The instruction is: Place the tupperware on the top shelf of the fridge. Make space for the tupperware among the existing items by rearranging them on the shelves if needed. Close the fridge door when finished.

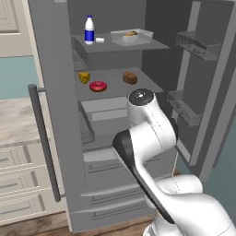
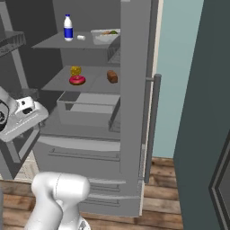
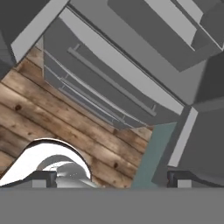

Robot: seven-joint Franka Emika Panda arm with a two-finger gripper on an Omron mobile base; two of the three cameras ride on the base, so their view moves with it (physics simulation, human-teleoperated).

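The two-finger gripper [image 3: 112, 178] stands wide, its two dark fingertips [image 3: 43, 177] far apart at the bottom of the hand view with nothing between them; it looks down at the wooden plank floor [image 3: 57, 118] and the three wide grey drawer fronts [image 3: 109, 83] at the foot of the fridge. In the right base view only the white hand block shows at the left edge, low and left of the open cavity; the fingers themselves are cut off there.

Up and farther in, the tall grey two-door fridge [image 1: 60, 115] has both doors swung open. On its flat grey top shelf [image 1: 152, 44] the shallow clear-white tupperware tray [image 1: 131, 37] rests at the right; a brown piece of food shows inside it, and the right base view adds a hint of green, but the contents are too small to make out well. Left of it on the same shelf stand a white bottle with a blue label [image 1: 89, 30] and, just beside that, a small white block [image 1: 99, 40].

On the shelf below [image 1: 147, 85] lie a yellow cheese wedge [image 1: 84, 77], a red ring doughnut [image 1: 97, 86] and a brown loaf chunk [image 1: 130, 78]. Beneath that an open grey drawer [image 2: 87, 108] is partly hidden by the arm in the left base view.
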